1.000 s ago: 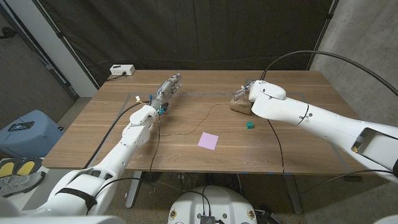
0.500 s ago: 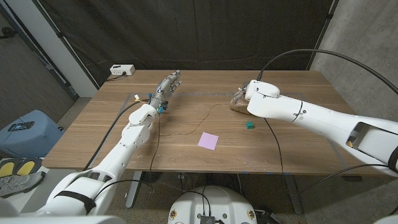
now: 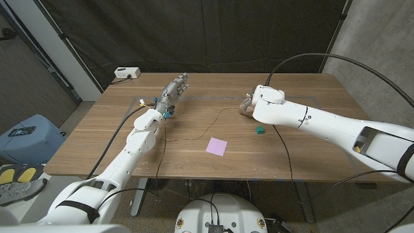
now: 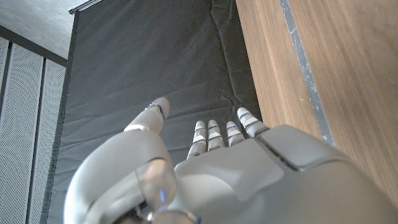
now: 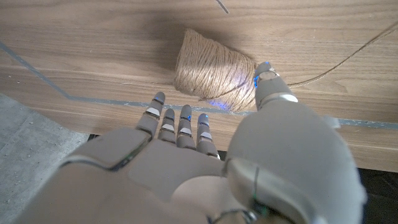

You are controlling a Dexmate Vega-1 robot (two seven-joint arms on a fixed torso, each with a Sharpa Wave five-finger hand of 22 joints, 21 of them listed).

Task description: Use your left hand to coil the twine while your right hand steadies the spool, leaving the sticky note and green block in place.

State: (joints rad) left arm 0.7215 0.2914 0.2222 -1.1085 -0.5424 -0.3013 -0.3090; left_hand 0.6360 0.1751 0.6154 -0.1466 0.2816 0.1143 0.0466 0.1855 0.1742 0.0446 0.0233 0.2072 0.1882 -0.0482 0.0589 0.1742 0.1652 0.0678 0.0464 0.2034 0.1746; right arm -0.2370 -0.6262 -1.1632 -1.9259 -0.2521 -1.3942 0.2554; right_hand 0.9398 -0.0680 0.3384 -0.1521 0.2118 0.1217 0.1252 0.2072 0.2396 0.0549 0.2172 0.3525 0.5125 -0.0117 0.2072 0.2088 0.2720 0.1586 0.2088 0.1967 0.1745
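Observation:
A spool of tan twine [image 3: 246, 108] [image 5: 210, 76] lies on its side at the table's back right. Its loose twine [image 3: 208, 124] trails left across the wood. My right hand [image 5: 205, 134] reaches the spool from above, its fingertips [image 5: 180, 118] just short of the windings and its thumb [image 5: 268, 84] at the spool's side; nothing is gripped. In the head view the right wrist [image 3: 266, 97] hides most of that hand. My left hand [image 3: 174, 88] [image 4: 217, 140] hovers at the back left with fingers stretched and holds nothing. A pink sticky note [image 3: 217, 147] and a green block [image 3: 259, 130] lie in front.
A white box with a cable [image 3: 127, 73] sits at the table's back left corner. A black cable [image 3: 289, 152] from the right arm runs over the table to its front edge. Grey tape lines [image 3: 207, 98] mark the wood. A black curtain hangs behind.
My right arm has shifted a little left and closer over the spool. The left hand, twine, note and block have stayed where they were.

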